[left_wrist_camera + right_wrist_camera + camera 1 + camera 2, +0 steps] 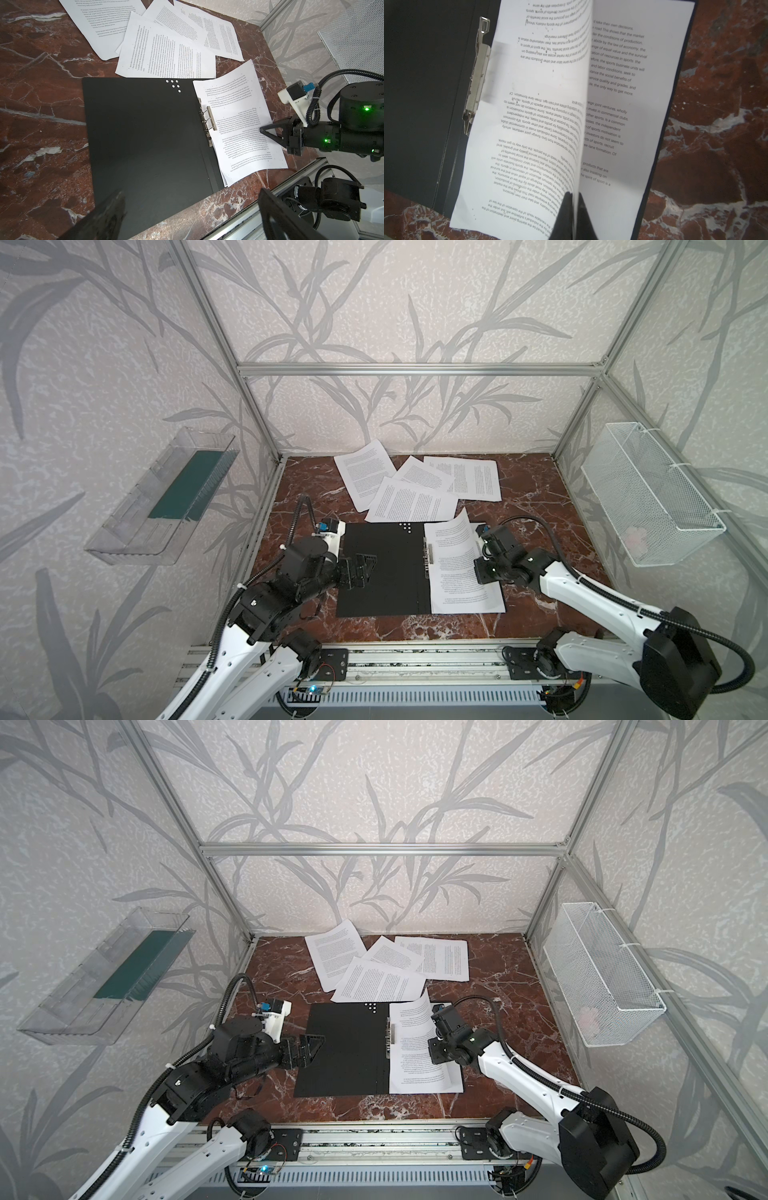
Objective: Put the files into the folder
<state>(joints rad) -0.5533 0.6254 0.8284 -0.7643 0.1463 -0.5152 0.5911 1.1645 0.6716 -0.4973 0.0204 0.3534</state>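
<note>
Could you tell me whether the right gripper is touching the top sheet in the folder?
Touching: the right wrist view shows the right gripper pinching the top sheet.

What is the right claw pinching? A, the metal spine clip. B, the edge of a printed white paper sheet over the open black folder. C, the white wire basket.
B: the right wrist view shows the right claw closed on the edge of the printed white paper sheet above the open black folder.

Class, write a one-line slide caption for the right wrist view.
Right claw pinches a printed sheet by its edge, curled above another sheet in the open black folder.
</note>
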